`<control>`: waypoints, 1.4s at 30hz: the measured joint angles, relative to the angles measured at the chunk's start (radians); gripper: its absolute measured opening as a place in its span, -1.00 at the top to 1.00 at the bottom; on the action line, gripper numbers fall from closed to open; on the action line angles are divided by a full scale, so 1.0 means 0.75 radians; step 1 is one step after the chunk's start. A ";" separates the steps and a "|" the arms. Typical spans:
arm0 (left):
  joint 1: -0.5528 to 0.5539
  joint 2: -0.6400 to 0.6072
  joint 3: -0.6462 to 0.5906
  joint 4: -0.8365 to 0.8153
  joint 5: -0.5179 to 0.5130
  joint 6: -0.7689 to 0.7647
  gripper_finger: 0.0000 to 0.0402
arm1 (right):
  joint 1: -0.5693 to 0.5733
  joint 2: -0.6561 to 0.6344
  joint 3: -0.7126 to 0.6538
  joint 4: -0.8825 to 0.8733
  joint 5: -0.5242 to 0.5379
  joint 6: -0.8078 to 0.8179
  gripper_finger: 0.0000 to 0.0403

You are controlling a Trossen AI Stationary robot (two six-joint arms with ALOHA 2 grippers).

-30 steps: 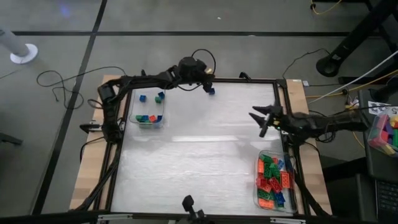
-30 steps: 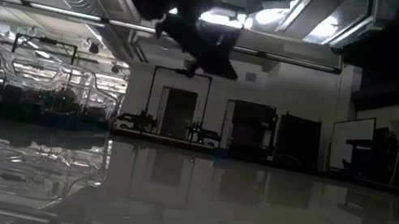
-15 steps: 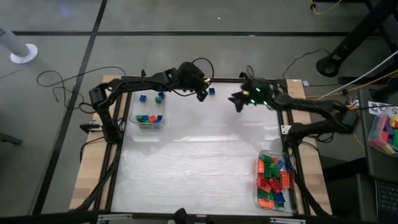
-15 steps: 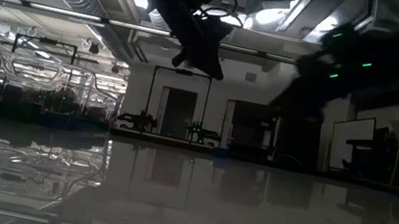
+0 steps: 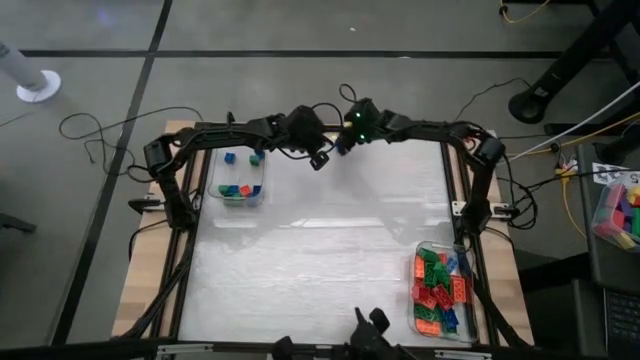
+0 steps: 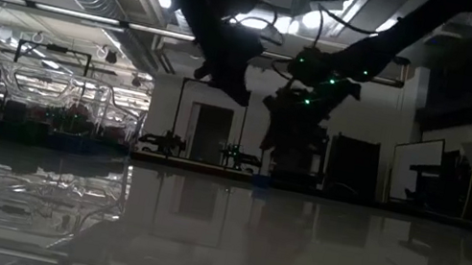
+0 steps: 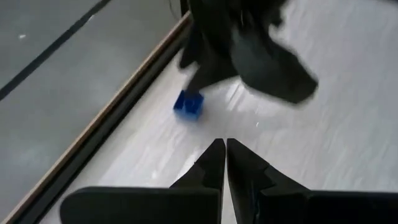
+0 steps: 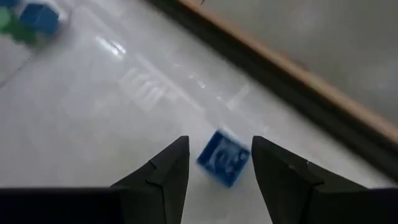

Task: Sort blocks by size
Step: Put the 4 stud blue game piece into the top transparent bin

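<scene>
A tiny blue block (image 8: pixel 224 157) lies on the white table close to its far edge; it also shows in the left wrist view (image 7: pixel 188 104). My right gripper (image 8: pixel 219 142) hovers open just over it, fingers pointing slantwise down, one on either side and apart from it; in the high view this gripper (image 5: pixel 342 146) covers the block. My left gripper (image 7: pixel 224 143) is shut and holds nothing, a little to the near left of the block (image 5: pixel 320 160). More small blocks lie in a clear tray (image 5: pixel 240 180) at the far left.
A clear tray (image 5: pixel 440 292) at the near right holds several red, green, orange and blue blocks. The table's dark frame and wooden rim (image 8: pixel 298 74) run just behind the blue block. Both arms crowd the far edge; the table's middle (image 5: pixel 320 250) is bare.
My right gripper has swung fast from the table's right edge along the far edge toward the blue block, sinking and tipping down, still open. My left gripper has drawn back from the block toward the near left and tipped, staying shut. The block has not moved.
</scene>
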 joint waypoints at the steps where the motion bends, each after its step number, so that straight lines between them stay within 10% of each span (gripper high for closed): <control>1: 0.000 0.000 0.000 -0.022 -0.007 0.011 0.97 | 0.000 0.008 0.026 -0.005 0.019 0.001 0.13; 20: -0.027 0.001 0.000 -0.103 -0.078 0.006 0.97 | 0.000 0.155 0.053 -0.041 0.175 0.051 0.13; 42: -0.031 0.001 0.000 -0.251 -0.077 -0.020 0.97 | 0.207 0.181 0.136 -0.031 -0.127 0.038 0.13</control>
